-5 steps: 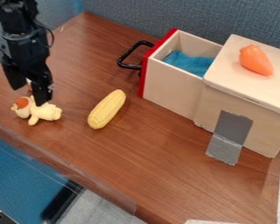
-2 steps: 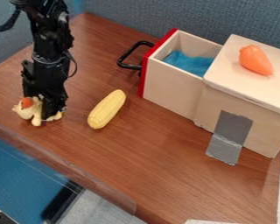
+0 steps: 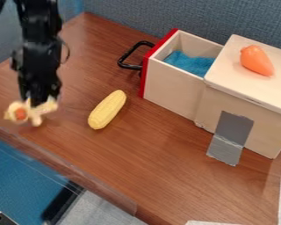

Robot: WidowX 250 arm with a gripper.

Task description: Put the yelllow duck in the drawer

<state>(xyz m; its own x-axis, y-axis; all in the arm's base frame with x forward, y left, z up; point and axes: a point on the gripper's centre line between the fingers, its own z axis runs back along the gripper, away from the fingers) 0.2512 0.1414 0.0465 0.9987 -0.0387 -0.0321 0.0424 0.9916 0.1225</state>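
At the left of the camera view, the black gripper point(image 3: 41, 100) hangs down, shut on the yellow duck point(image 3: 32, 115). The duck's orange bill faces the lower left, and its body is partly covered by the gripper. The duck appears held just off the wooden surface near its front left edge. Toward the upper right, the wooden drawer point(image 3: 171, 90) with a red front stands pulled out of its box, and a blue cloth point(image 3: 191, 63) lies inside it.
A yellow corn cob point(image 3: 107, 110) lies between the gripper and the drawer. The black handle point(image 3: 128, 59) juts out from the drawer's red front. An orange carrot-like toy point(image 3: 257, 60) rests on the box top point(image 3: 236, 85).
The gripper came down onto the duck and took hold of it. Since then, gripper and duck have shifted slightly up and left, and the duck has turned a little.
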